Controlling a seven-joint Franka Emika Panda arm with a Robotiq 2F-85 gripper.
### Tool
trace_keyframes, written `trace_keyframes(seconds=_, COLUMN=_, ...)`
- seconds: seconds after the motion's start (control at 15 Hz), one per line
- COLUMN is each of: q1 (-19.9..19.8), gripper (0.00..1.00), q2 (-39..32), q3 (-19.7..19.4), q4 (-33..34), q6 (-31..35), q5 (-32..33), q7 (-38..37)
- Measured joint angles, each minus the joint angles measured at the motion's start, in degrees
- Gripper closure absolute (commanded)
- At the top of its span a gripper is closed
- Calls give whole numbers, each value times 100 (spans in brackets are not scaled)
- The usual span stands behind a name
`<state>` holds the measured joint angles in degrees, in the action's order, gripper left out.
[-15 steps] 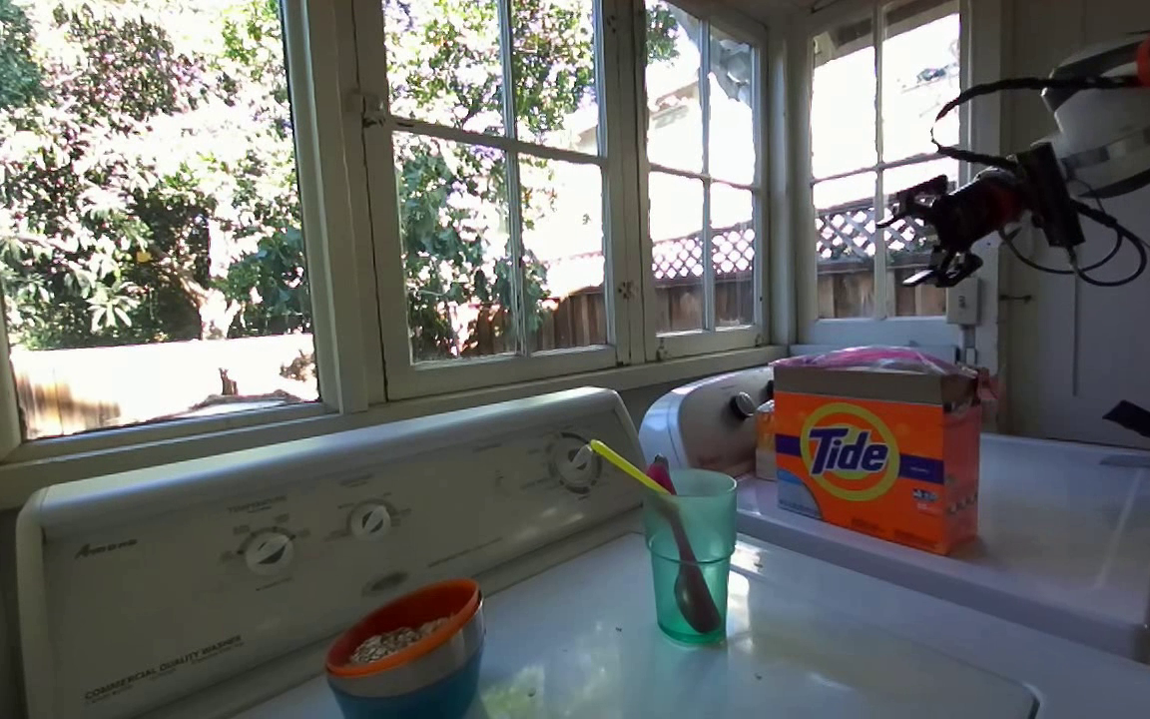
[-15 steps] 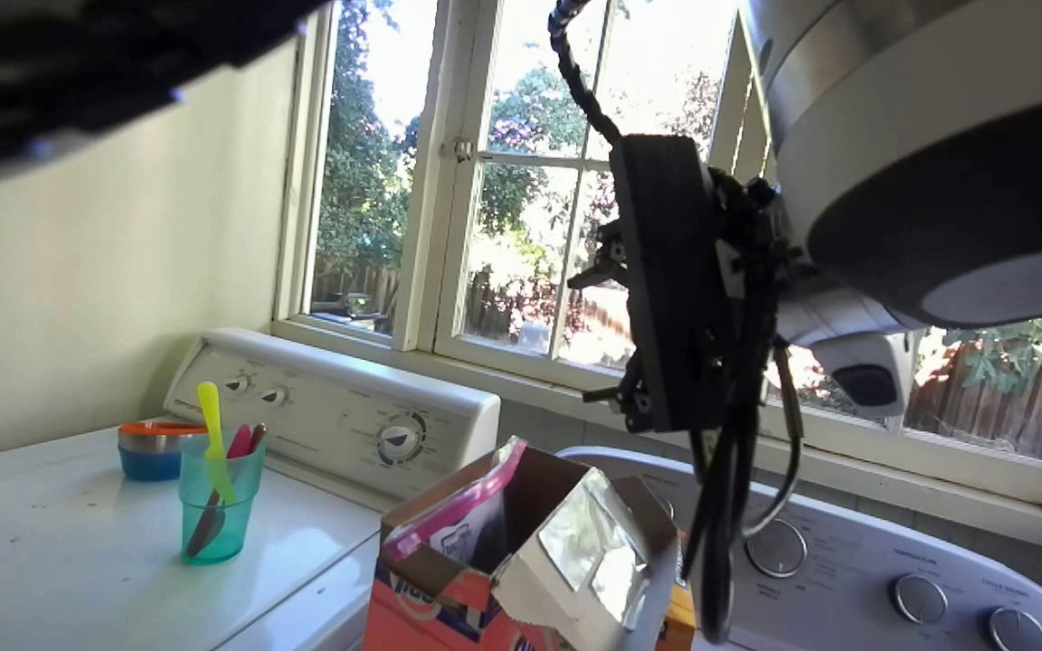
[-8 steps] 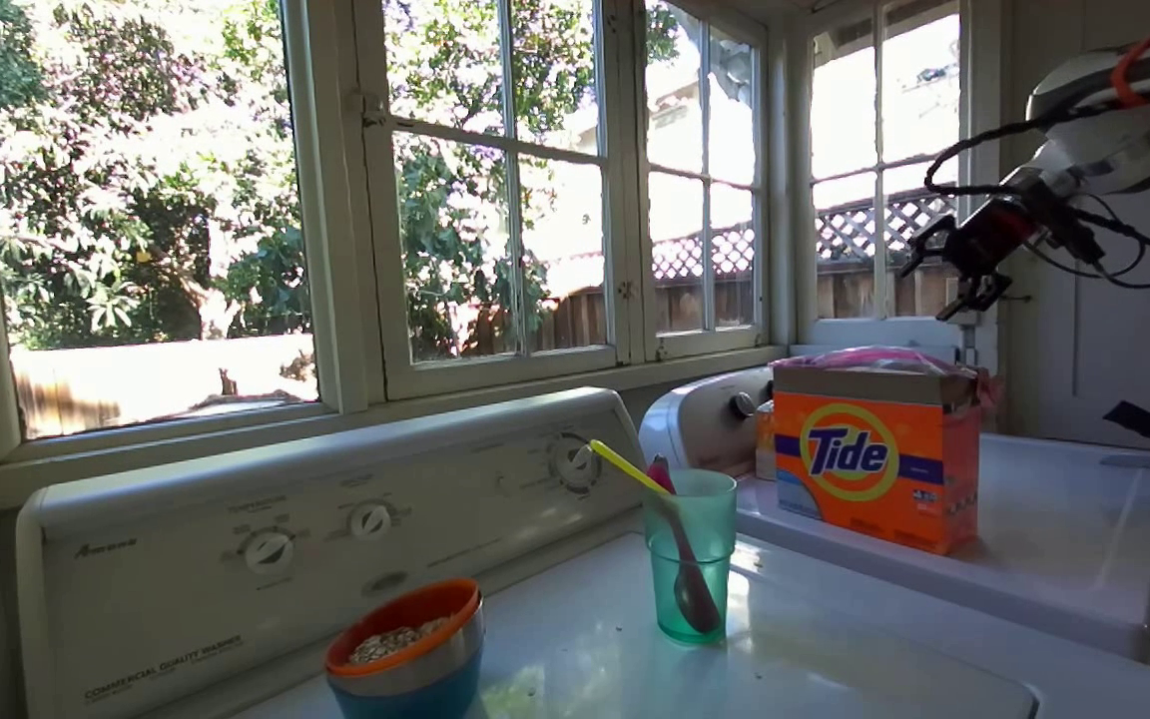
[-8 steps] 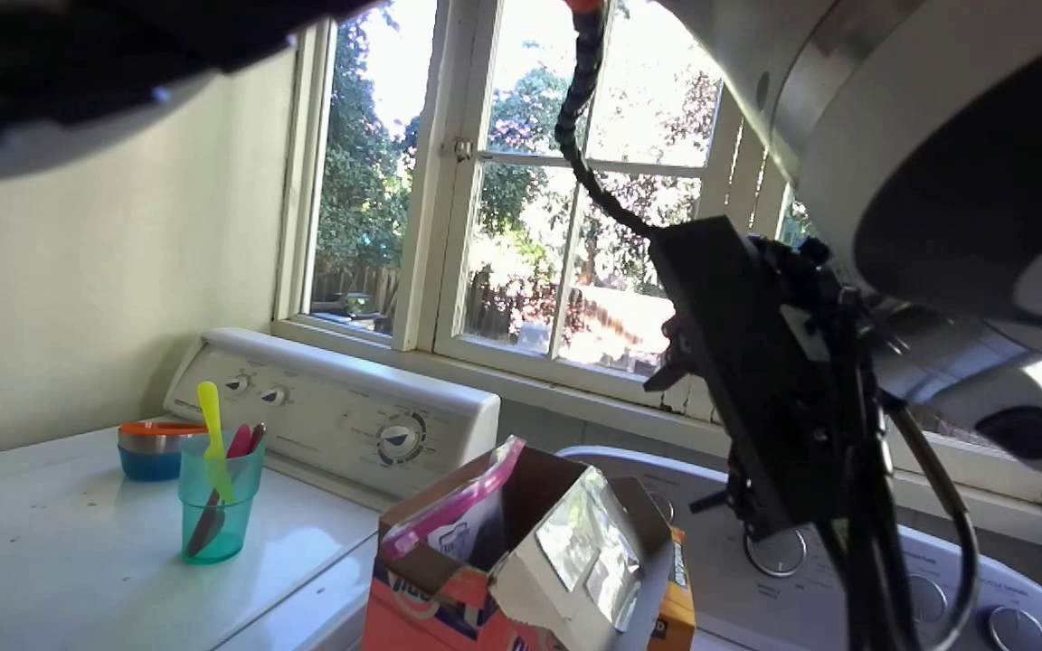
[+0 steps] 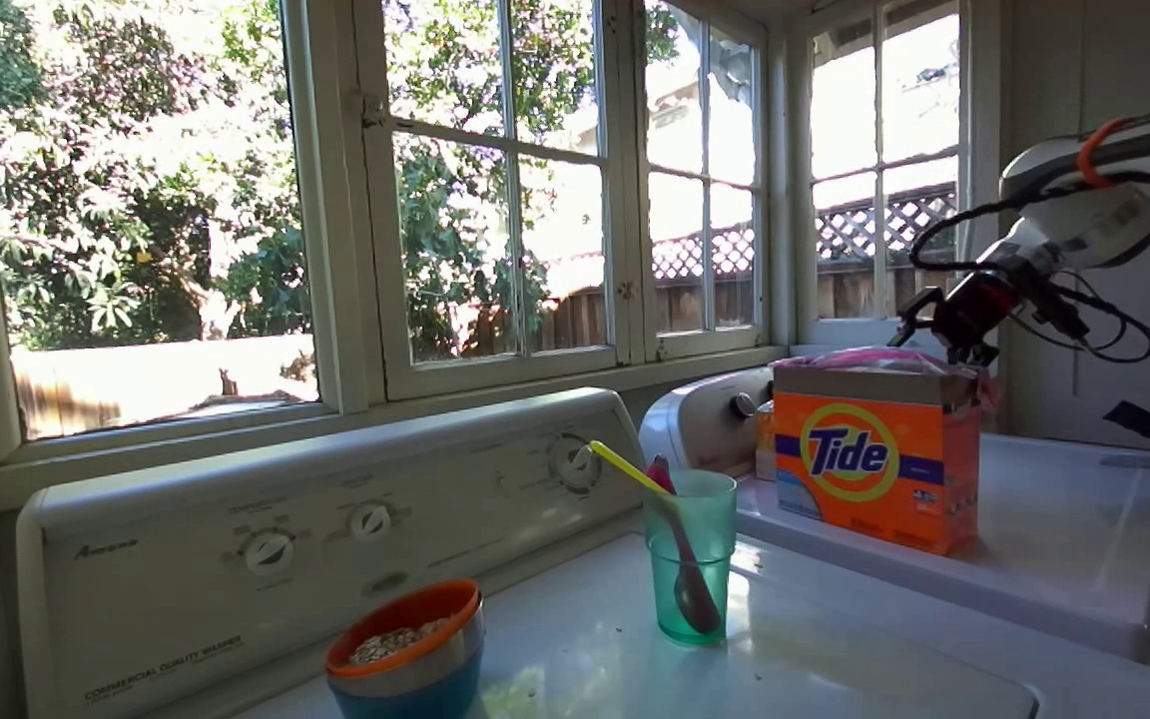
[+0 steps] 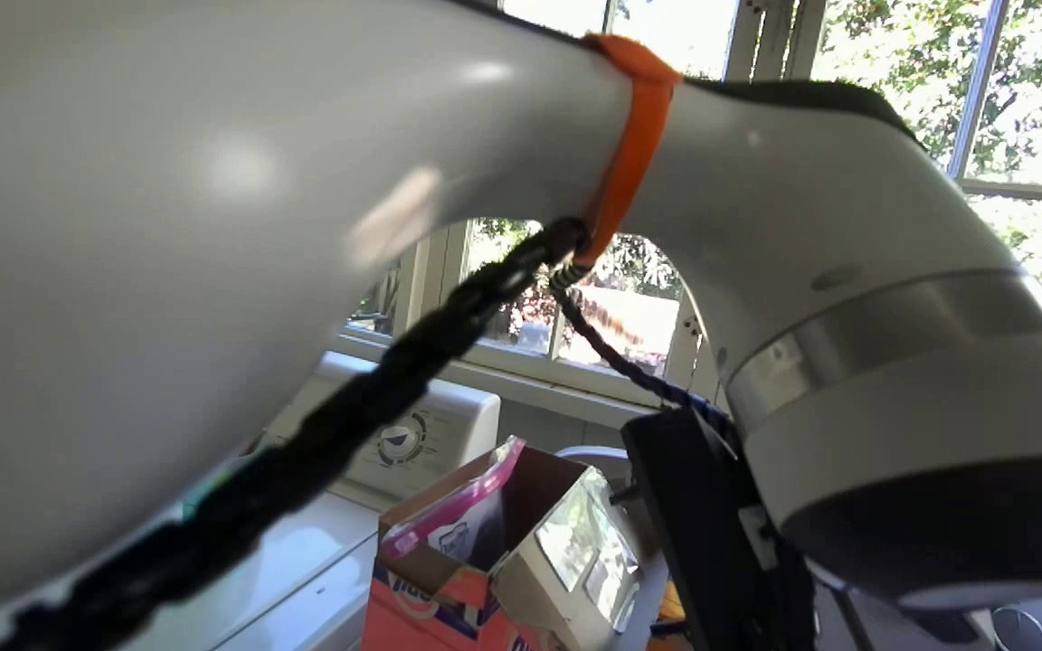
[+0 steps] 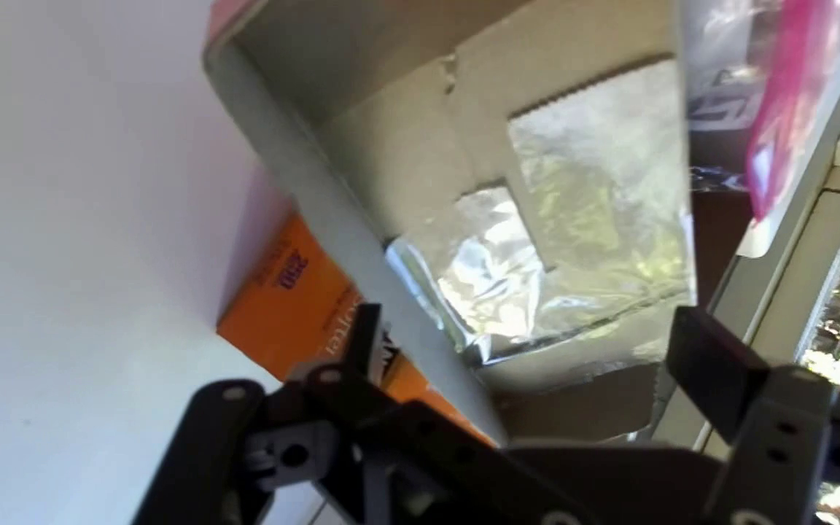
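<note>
1. Black two-fingered claw [image 7: 526, 328] with its jaws spread wide apart, gripping nothing; the wrist view looks down past both fingertips [image 7: 712, 357].
2. Nearest to it is a bright orange cardboard Tide box [image 5: 864, 509], standing upright on a smooth white machine [image 5: 1064, 529] beside the windows [image 5: 565, 240].
3. The claw tilts downward at the box's uncovered top; whether the fingertips touch the cardboard cannot be told.
4. A pale cardboard flap with shiny silvery patches [image 6: 566, 570] stands raised at the box's top.
5. Across from that flap, a clear plastic bag with a bright pink seal [image 7: 792, 109] pokes out of the box.
6. Close beside the Tide box sits a smaller orange printed carton [image 7: 289, 306], partly hidden in both exterior views.
7. Well apart from the claw, a translucent green tumbler [image 5: 665, 594] stands on a white washer [image 5: 455, 489], holding a slim yellow utensil [image 5: 625, 466] and a dark reddish spoon [image 5: 700, 604].
8. Near the tumbler, on the same washer, is a round bowl with orange rim, silvery band and blue base [image 5: 435, 674], containing pale flakes [image 5: 400, 641].
9. In an exterior view the glossy white arm [image 6: 168, 316], wrapped with an orange strap [image 6: 639, 136], covers much of the scene.
</note>
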<state>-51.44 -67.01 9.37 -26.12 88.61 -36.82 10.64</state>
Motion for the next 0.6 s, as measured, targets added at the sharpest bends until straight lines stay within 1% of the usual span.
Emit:
trace_keyframes(seconds=0.27, q1=-28, gripper=0, q2=-171, q3=4, q4=20, q6=422, q5=48, q7=0)
trace_keyframes(seconds=0.47, q1=-28, gripper=0, q2=-180, q3=124, q4=3, q6=347, q5=47, q7=-46)
trace_keyframes(seconds=0.6, q1=-33, gripper=0, q2=-197, q3=264, q4=-5, q6=47, q5=35, q7=-196)
